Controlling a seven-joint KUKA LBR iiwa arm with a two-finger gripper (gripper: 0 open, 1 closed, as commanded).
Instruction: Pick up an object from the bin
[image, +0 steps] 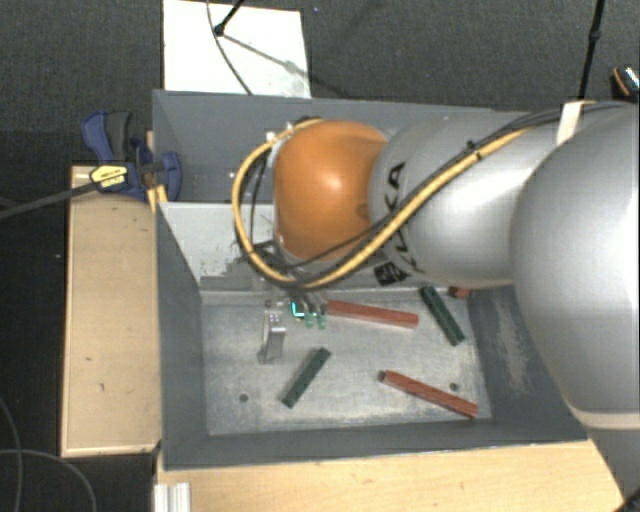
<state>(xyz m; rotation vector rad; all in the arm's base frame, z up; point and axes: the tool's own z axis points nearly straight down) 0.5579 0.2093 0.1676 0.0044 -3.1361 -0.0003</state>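
Arm (470, 200) lettering: "KUKA", partly cable-covered | jaws: spread or pressed, cannot tell | nearest: dark green bar (305, 377)

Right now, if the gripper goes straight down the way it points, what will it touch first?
Probably the bare bin floor: the gripper points down at a free patch just left of the dark green stick. Depth is hard to judge, so it might graze that stick.

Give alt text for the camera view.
The gripper hangs at the grey bin's back left. A green bar lies beside it, a second green bar far right, a red-brown bar at back, a second red-brown bar front right.
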